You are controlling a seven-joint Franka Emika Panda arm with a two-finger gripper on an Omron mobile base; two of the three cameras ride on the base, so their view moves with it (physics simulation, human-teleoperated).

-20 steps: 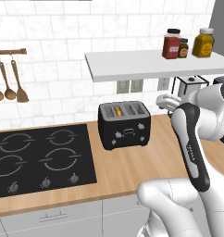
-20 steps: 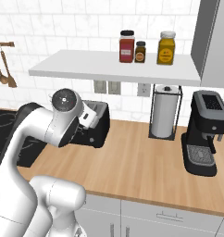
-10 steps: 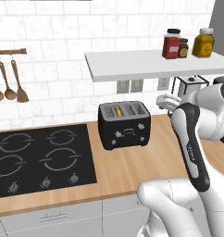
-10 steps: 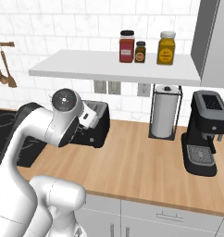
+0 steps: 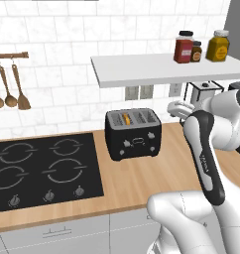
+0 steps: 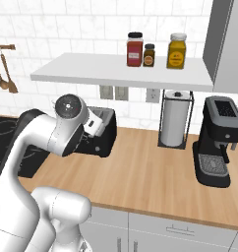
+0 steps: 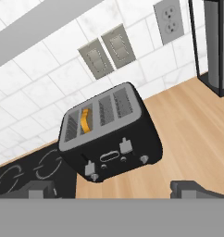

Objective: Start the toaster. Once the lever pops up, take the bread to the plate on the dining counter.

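Where the left base view looks down, the toaster (image 5: 134,133) sits on the worktop (image 5: 142,173) near its back edge, just right of the hob (image 5: 42,171), with the bread (image 5: 126,119) showing orange in its second slot from the left; the arm (image 5: 206,154) rises at the right. From the right base view, the toaster (image 6: 102,133) is partly hidden behind the arm's joint, and a paper roll (image 6: 174,124) and a coffee machine (image 6: 218,140) stand further right along the back edge. Hand view: the gripper (image 7: 117,190) hangs with jaws wide apart, holding nothing, apart from the toaster's front, bread (image 7: 85,120) seated in a slot.
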